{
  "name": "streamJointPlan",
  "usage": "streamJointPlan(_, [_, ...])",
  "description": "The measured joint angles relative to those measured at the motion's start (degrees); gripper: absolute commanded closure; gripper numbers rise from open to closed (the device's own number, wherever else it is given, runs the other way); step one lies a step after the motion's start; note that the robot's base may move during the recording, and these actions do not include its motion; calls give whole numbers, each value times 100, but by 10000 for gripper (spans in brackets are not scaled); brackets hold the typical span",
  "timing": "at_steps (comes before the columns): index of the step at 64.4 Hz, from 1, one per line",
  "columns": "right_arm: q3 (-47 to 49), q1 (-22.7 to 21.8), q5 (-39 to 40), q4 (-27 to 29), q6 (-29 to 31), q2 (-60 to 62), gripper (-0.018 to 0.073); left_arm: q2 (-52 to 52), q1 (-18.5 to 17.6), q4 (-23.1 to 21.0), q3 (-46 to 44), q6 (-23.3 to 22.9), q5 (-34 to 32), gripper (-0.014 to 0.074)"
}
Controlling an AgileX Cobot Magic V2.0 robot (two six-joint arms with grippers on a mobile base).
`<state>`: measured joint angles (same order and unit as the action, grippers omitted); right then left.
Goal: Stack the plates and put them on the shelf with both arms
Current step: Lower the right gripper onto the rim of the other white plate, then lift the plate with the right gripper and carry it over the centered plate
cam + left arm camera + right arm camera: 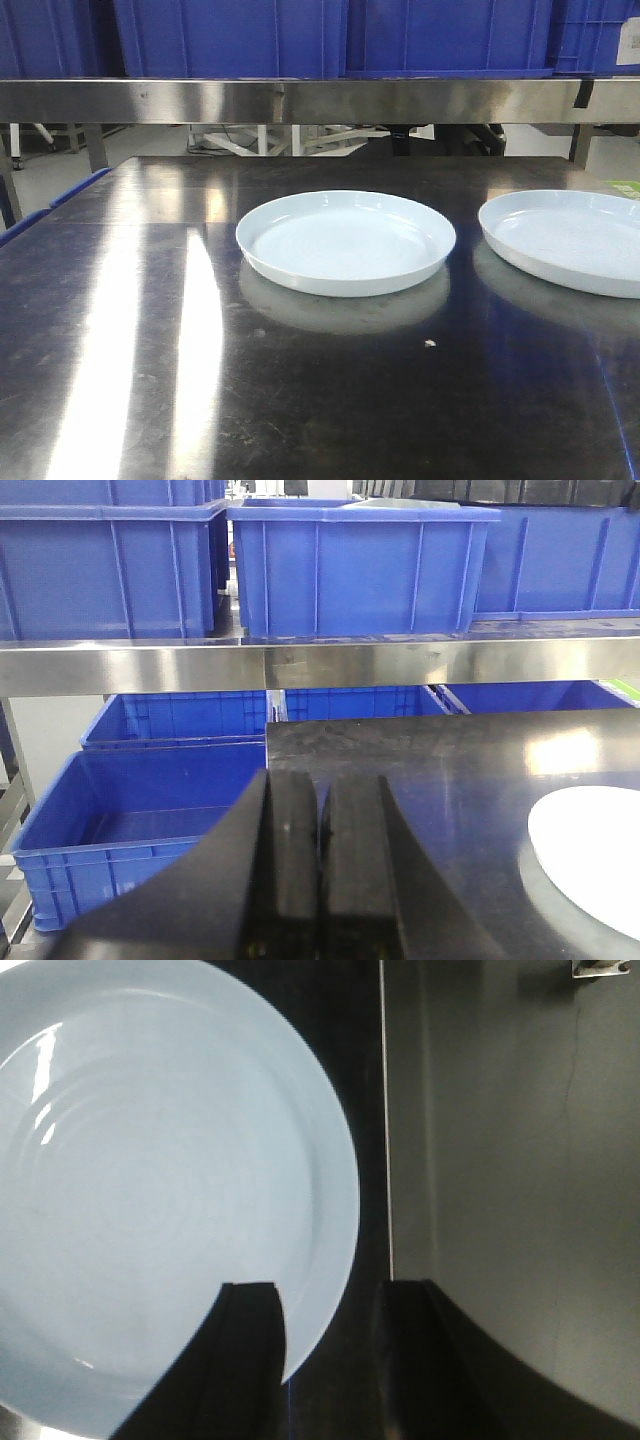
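The left gripper (318, 795) sits at six o'clock in its wrist view, dark jaws pressed together. The right gripper (325, 1295), likewise at six o'clock, points downward with jaws spread apart.

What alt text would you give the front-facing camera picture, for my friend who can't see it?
One pale blue-white plate sits mid-frame on a dark, shiny tabletop, with a second plate apart from it, cut off at the right edge. Behind them runs a steel shelf rail with blue crates above it.
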<state>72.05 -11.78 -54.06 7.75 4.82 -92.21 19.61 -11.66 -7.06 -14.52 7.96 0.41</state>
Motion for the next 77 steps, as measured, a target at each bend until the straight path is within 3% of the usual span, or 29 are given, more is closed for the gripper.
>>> streamJointPlan(21, [764, 0, -333, 0, 13, -1019, 175, 0, 0, 0, 0, 0, 0, 516])
streamJointPlan(71, [786, -32, -344, 0, 22, -1644, 178, 0, 0, 0, 0, 0, 0, 516])
streamJointPlan(77, [786, -32, -334, 0, 22, -1660, 218, 0, 0, 0, 0, 0, 0, 516])
